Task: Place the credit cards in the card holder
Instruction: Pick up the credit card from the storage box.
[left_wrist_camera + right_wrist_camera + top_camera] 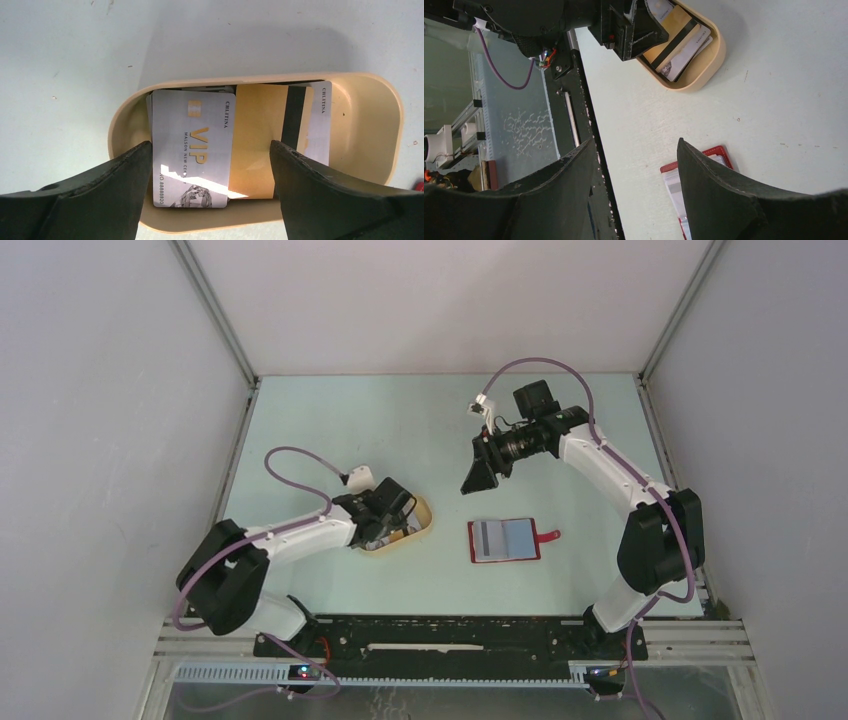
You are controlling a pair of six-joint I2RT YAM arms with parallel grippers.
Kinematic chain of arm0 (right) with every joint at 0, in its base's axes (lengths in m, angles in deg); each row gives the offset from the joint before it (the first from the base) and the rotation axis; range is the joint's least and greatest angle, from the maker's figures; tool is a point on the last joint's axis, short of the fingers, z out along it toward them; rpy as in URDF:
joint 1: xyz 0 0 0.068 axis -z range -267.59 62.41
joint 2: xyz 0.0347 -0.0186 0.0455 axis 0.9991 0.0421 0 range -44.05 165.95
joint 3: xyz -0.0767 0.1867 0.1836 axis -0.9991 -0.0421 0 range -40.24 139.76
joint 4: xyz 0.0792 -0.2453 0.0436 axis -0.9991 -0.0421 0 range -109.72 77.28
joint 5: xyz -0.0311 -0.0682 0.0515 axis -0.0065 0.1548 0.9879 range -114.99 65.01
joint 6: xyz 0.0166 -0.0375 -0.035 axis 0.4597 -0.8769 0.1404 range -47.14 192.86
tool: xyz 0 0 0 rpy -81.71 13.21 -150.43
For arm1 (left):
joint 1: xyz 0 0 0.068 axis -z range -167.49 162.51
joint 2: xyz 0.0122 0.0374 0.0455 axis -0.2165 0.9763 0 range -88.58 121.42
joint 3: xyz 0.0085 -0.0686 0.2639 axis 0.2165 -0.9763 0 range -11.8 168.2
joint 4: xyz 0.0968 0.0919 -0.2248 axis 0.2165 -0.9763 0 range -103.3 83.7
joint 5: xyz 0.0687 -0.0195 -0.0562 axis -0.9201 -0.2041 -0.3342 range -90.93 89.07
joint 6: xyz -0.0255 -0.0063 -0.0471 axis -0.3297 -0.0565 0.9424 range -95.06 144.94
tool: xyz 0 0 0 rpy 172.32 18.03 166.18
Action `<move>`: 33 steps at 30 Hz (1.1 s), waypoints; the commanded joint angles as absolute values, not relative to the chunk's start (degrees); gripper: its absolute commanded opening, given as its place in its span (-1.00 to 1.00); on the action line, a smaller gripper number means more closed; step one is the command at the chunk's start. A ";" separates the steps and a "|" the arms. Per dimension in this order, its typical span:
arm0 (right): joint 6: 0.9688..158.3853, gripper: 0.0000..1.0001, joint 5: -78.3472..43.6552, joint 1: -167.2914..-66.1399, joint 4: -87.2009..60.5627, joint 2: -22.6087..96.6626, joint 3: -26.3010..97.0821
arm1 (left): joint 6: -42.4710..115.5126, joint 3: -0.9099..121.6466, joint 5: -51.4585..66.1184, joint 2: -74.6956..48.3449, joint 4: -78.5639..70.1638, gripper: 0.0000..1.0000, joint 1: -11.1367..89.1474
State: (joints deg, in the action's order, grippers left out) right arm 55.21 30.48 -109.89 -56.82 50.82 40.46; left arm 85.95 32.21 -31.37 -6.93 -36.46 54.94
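Three credit cards (192,145) at least sat in the beige oval tray (380,100), overlapped. A silver VIP card (192,145) lay face up at the tray's left end in the left wrist view. An orange-gold card (257,140) with a dark stripe lay next to it toward the tray's middle. A second silver card (320,125) stuck out from under the gold one. More edges showed under the VIP card, count unclear.

Left gripper (210,150) hung right over the tray, jaws spread wide and gripping nothing. One finger (125,170) was at the VIP card's outer edge, the other over the gold card. Couldn't tell if the tips touched the cards.

Card holder (505,540) lay unfolded and flat on the desk (400,430), to the right of the tray with a clear gap. Its grey-blue inside faced up and the red snap tab (548,536) pointed away from the tray. The half nearer the tray looked paler and striped; couldn't tell if that was a card.

Right gripper (478,475) was raised off the desk, right of the tray and farther back, well apart from it. Its jaws were parted and nothing was in them.
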 commanded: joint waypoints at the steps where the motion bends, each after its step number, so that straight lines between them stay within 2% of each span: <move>1: 54.41 0.39 31.44 -109.67 -57.00 50.66 40.79 | 85.58 32.58 -29.80 -6.06 -34.38 0.80 54.26; 10: 54.32 0.39 31.53 -109.56 -57.10 50.69 40.79 | 82.86 32.09 -27.19 -7.85 -31.08 0.57 54.24; 26: 54.23 0.40 31.70 -109.39 -57.27 50.70 40.79 | 81.94 26.61 -23.80 -16.88 -23.28 0.45 53.96; 29: 54.23 0.39 31.70 -109.30 -57.22 50.69 40.79 | 80.50 26.58 -25.40 -17.74 -25.25 0.47 53.75; 33: 54.23 0.40 31.70 -109.42 -57.23 50.70 40.79 | 79.34 28.60 -27.01 -15.86 -30.82 0.60 53.19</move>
